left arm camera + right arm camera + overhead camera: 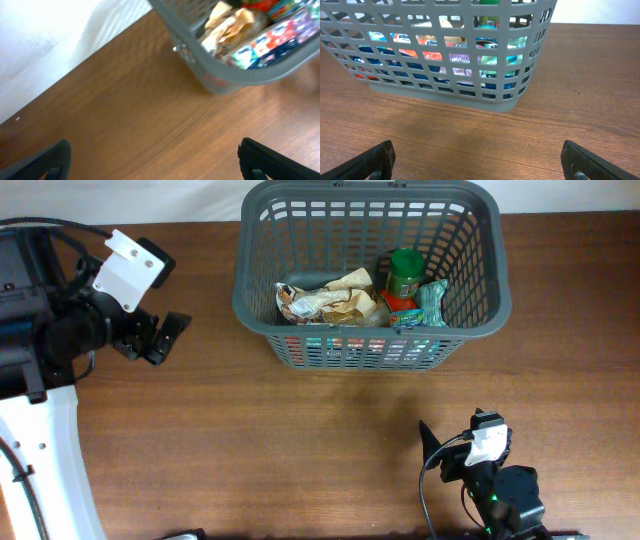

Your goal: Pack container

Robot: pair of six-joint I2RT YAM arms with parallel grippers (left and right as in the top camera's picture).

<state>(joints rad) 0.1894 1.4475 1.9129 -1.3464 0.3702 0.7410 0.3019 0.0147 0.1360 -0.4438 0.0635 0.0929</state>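
The container, a dark grey lattice basket (pixel 258 298), stands at the back centre of the table. It holds a crumpled tan packet (pixel 335 300), a green-lidded jar (pixel 405 275) and a teal packet (pixel 432 302). It also shows in the left wrist view (pixel 235 75) and the right wrist view (pixel 445 92). My left gripper (pixel 165 338) is open and empty over bare wood, left of the basket; its fingertips frame bare table (pixel 152 160). My right gripper (pixel 448 448) is open and empty near the front edge, facing the basket's front wall, with bare table between its fingers (pixel 477 162).
A white wall (pixel 45 40) lies beyond the table's far edge. Brown wooden tabletop (pixel 300 450) stretches between the basket and the front edge.
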